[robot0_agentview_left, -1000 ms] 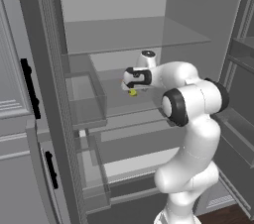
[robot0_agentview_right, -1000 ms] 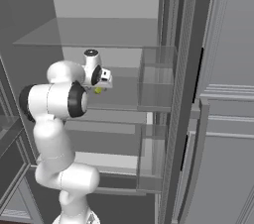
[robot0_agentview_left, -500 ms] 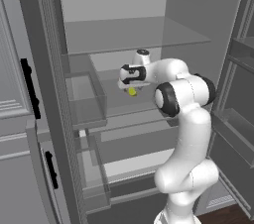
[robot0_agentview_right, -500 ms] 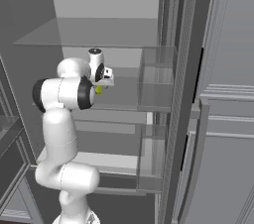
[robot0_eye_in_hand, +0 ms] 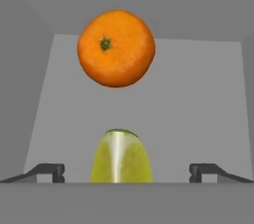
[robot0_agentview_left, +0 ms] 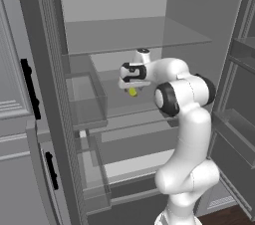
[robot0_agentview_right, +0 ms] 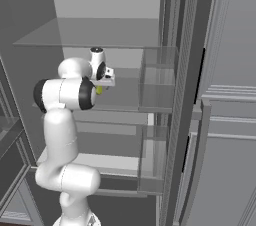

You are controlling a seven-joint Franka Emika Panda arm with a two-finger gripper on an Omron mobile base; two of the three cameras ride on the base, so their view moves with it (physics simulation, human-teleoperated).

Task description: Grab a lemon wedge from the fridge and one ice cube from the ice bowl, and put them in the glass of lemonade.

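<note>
Your two-finger pincer point(robot0_eye_in_hand: 127, 171) stands wide, holding nothing. The small yellow-green lemon wedge point(robot0_eye_in_hand: 120, 157) lies between its two dark fingertips point(robot0_eye_in_hand: 49, 170), centred in the gap and touching neither. Beyond the wedge, further from the pincer, sits a round orange fruit point(robot0_eye_in_hand: 116, 48) with a green stem mark; you see this in the hand view. From the left base view, the wedge point(robot0_agentview_left: 132, 91) shows just below the hand, on a glass shelf inside the tall dark grey fridge point(robot0_agentview_left: 114, 35). The right base view shows the wedge point(robot0_agentview_right: 99, 90) as a small speck beside the hand.
</note>
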